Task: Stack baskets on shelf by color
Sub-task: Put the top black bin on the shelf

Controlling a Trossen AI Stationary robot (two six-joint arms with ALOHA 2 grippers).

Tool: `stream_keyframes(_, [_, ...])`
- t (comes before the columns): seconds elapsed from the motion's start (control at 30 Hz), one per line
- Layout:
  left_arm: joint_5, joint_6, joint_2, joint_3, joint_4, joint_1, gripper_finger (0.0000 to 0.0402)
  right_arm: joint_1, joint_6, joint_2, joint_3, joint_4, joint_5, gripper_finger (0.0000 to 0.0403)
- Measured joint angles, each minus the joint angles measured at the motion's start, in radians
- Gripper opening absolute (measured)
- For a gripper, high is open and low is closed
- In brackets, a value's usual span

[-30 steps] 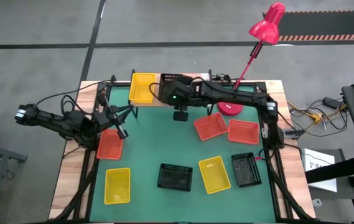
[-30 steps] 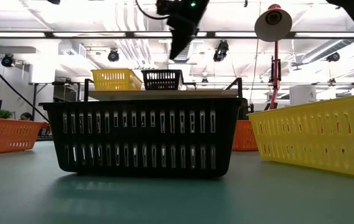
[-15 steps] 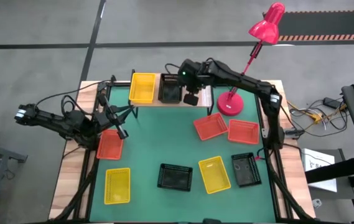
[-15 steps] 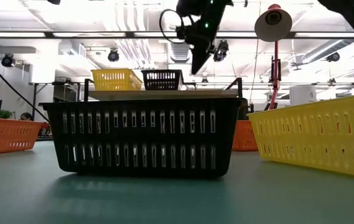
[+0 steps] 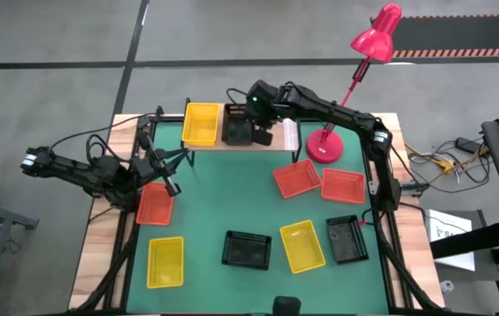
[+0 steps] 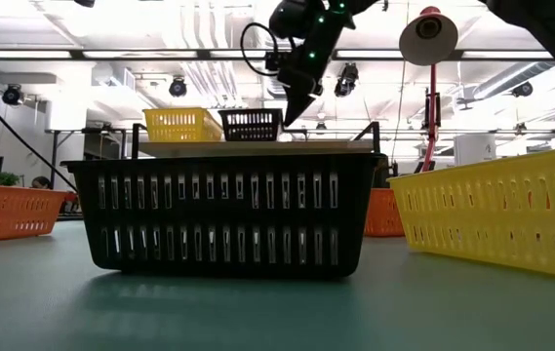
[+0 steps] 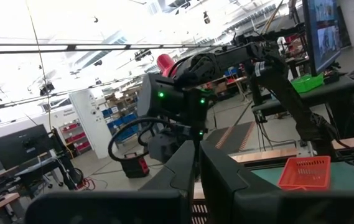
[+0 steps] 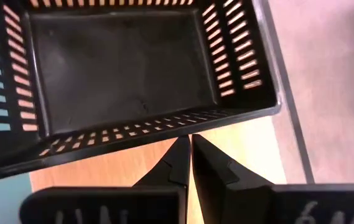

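**Two baskets on shelf, right gripper beside the black one**

High view: yellow basket (image 5: pixel 201 124) and black basket (image 5: pixel 238 125) side by side on shelf (image 5: pixel 286 138); right gripper (image 5: pixel 263 136) just beside the black one. Left gripper (image 5: pixel 168 180) near an orange basket (image 5: pixel 154 204).

Low view: right gripper above shelf.

Right wrist view: fingers together, empty.

Left wrist view: fingers together.

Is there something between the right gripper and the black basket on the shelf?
Nothing visible. The right gripper hangs above the shelf, fingers together, just beside the near wall of the black basket; only bare wood lies between them. The yellow basket sits on the black one's other side, out of the way.
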Motion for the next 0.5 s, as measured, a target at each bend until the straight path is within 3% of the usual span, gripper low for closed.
stream_keyframes(0.5, [0.000, 0.001, 0.000, 0.000, 0.000, 0.000, 0.0008, 0.007, 0.033, -0.001, 0.003, 0.004, 0.001, 0.0009])
